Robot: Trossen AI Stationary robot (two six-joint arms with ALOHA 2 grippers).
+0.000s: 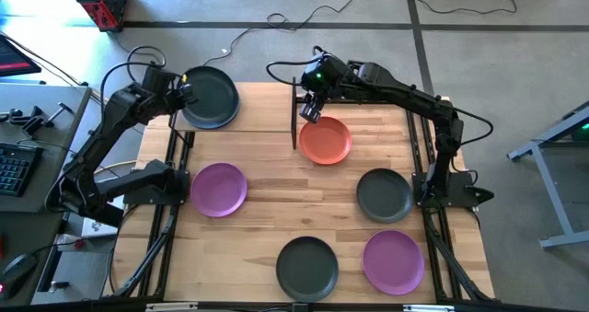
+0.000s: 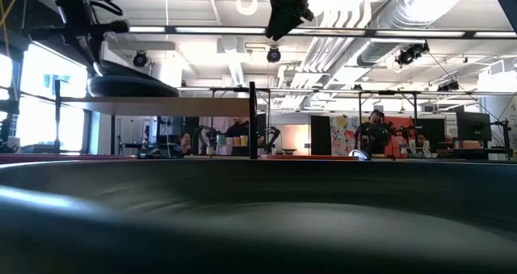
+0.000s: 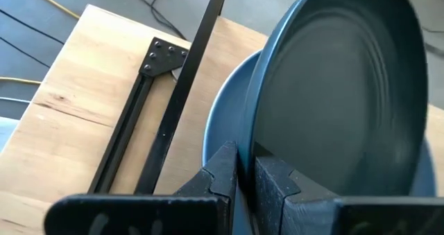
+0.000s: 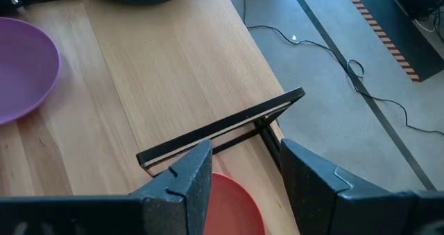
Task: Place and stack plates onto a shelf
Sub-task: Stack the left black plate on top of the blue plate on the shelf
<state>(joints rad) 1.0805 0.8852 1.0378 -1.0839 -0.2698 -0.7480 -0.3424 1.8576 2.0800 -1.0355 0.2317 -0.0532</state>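
Plates look rigid, light and smooth, so the rim is the hold: left gripper point(image 3: 243, 183) clamps dark grey plate point(image 3: 340, 103) probably over light blue plate point(image 3: 225, 117) on shelf point(image 1: 262, 109); right gripper point(image 4: 239, 172), jaws apart, hovers above orange plate point(image 1: 326, 140).

It looked like an open-plan robotics lab: exposed ceiling ducts point(image 2: 420, 15), seated people point(image 2: 373, 128) at workstations, cables point(image 1: 386, 4) across the floor.

Light came evenly from above, with ceiling strip lamps point(image 2: 339, 33) glaring white in the low view. There a dark grey plate point(image 2: 258, 217) filled the foreground, blurred and out of focus, perhaps too near the lens. The tabletop point(image 1: 276, 179) was bright, with soft shadows under the plates.
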